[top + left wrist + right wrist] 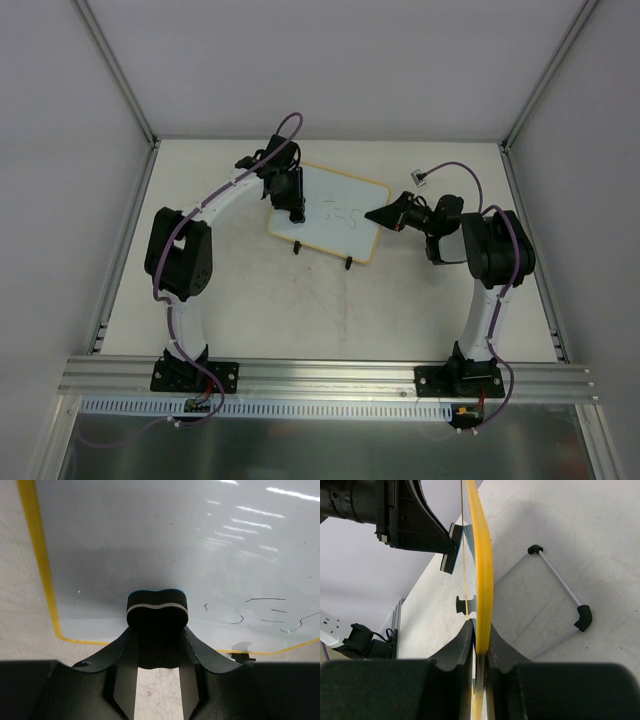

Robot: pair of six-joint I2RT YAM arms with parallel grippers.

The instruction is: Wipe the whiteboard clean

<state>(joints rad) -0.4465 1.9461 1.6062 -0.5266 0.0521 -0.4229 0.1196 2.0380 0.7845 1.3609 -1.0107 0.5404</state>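
Whiteboard (340,195): my right gripper (480,640) is pinching its frame (481,570), left gripper (296,210) clamping eraser (157,607); planning flat strokes toward 3 o'clock marks (267,599).

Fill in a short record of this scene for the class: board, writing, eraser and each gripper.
board: whiteboard, yellow frame, wire stand behind it
writing: a few dark marks mid-board, partly wiped
eraser: dark block against the board's left part
left gripper: jaws shut on the eraser
right gripper: jaws shut on the board's right edge
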